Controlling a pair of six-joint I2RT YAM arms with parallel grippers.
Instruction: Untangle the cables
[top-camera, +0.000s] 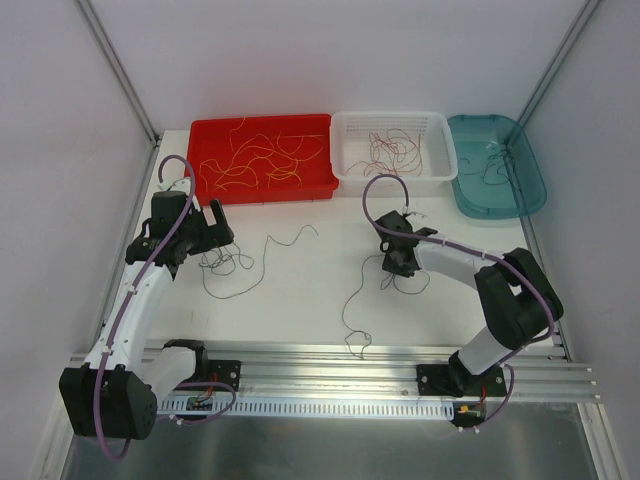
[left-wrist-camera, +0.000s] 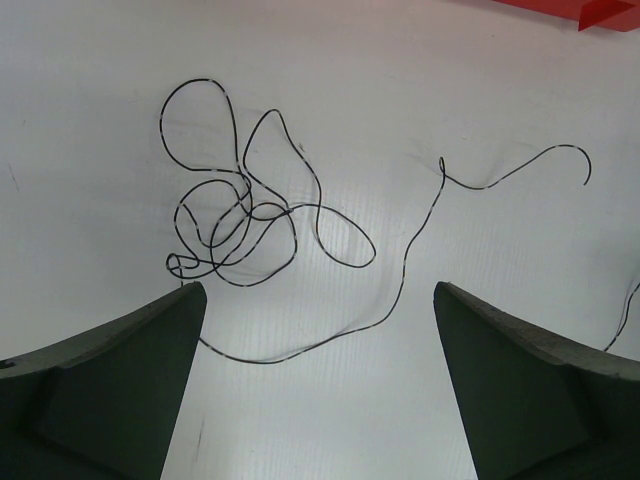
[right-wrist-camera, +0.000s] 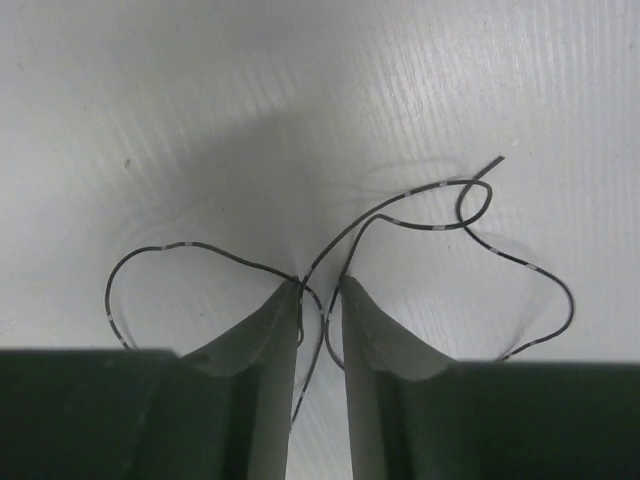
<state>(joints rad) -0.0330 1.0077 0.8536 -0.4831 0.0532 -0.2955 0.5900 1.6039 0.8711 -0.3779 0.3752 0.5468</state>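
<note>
The left arm (top-camera: 140, 305) and the right arm (top-camera: 450, 262) are white with black joints. A purple hose (top-camera: 365, 200) runs along each one. The left tool (left-wrist-camera: 318, 290) has dark grey pointy fingers (left-wrist-camera: 110, 380).

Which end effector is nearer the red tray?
Left. The left end effector is just in front of the red tray; the right end effector is farther, before the white basket.

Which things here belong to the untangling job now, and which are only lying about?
Job: tangled black cable; loose black strand at the right end effector.
Lying about: red tray of yellow cables; white basket of dark red cables; teal tray.
</note>
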